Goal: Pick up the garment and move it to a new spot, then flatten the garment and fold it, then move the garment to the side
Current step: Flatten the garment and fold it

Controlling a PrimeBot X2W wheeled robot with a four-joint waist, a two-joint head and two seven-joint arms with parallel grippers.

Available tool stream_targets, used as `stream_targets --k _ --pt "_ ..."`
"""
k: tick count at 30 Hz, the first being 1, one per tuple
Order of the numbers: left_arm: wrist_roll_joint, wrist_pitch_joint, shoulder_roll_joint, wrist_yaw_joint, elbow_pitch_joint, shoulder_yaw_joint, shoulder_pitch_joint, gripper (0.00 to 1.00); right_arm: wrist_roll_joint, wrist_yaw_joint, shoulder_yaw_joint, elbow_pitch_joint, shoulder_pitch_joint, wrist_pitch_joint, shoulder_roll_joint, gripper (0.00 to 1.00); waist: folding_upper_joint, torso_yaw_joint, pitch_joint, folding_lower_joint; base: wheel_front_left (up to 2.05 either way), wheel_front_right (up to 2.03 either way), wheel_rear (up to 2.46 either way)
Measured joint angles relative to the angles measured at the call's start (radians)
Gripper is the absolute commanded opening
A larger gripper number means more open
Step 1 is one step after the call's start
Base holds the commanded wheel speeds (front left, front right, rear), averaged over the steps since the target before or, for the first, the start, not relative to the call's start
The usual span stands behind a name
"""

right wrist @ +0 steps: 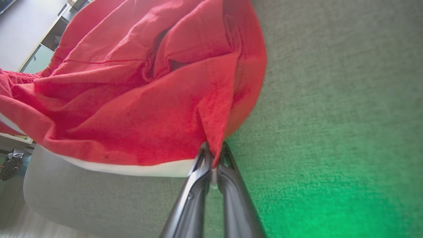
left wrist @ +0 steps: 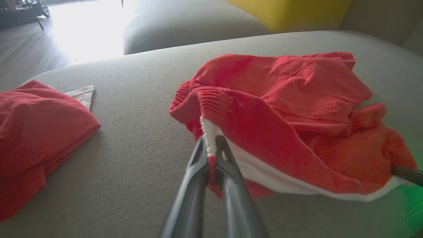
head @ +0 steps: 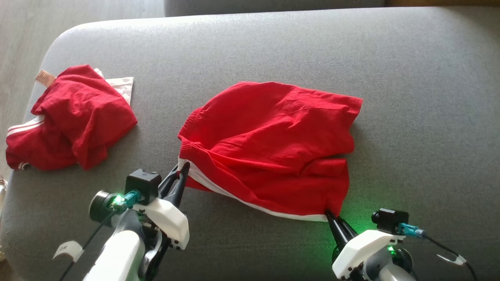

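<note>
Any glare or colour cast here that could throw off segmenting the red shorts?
Left wrist view: floor at top left blown out white by daylight. Right wrist view: green cast tints the cushion at lower right; shorts look sharp, true red. Head view: same green patch on the cushion at lower right; otherwise even exposure, no blur.

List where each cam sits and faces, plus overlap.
Head view: on the head, facing down at the grey cushion; both forearms at the bottom, left jaws and right jaws shut on the red shorts.
Left wrist view: on that wrist, facing along its dark fingers across the cushion; they pinch the striped waistband.
Right wrist view: on that wrist, low over the cushion; its fingers pinch a hem corner.
Shared: head and left wrist views both show the second red garment.
</note>
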Motion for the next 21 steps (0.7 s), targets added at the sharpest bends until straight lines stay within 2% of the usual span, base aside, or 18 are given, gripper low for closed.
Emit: stream_targets --k 6,13,15,21 --pt "-0.007 0.0 0.013 0.009 -0.013 0.001 0.0 0.0 -0.03 0.0 -0.017 0.003 -0.011 -0.026 0.005 0.0 0.0 -0.006 -0.012 0.0 0.0 0.0 0.0" --pt "-0.05 0.002 0.018 -0.001 -0.046 0.006 0.0 0.0 -0.137 0.0 -0.167 -0.081 -0.057 -0.035 0.006 0.0 0.0 -0.016 -0.045 0.0 0.0 0.0 0.0" --pt "-0.077 0.016 0.019 -0.01 -0.07 0.01 0.0 0.0 -0.183 0.0 -0.222 -0.143 -0.061 -0.005 0.006 0.0 0.0 -0.019 -0.064 0.0 0.0 0.0 0.0" --pt "-0.175 0.061 0.019 -0.036 -0.161 0.039 0.017 0.0 -0.236 0.0 -0.294 -0.286 -0.062 0.093 0.007 0.0 0.0 -0.027 -0.097 0.0 0.0 0.0 0.0"
